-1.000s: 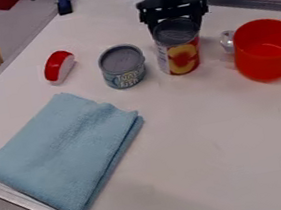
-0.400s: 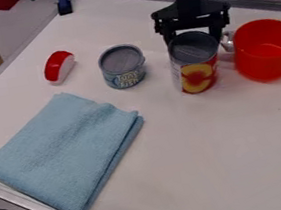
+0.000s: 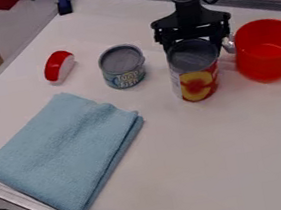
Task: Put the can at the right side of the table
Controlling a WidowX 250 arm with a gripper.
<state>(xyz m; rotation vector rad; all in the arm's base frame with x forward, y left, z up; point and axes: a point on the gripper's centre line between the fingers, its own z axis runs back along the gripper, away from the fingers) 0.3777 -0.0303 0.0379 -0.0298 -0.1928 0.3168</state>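
You're seeing a folded blue cloth (image 3: 67,152) lying near a short can (image 3: 123,68) and red-and-white object (image 3: 59,66), a red pot (image 3: 264,67) standing apart

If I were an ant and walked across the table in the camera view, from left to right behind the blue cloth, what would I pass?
Small red and white thing → short can → tall can → red pot

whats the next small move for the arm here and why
Probably carry the tall can a little further toward the near edge of the table before going right: the gripper has its fingers around the can, and the red pot sits close on the right, so a straight sideways move would likely bump it.
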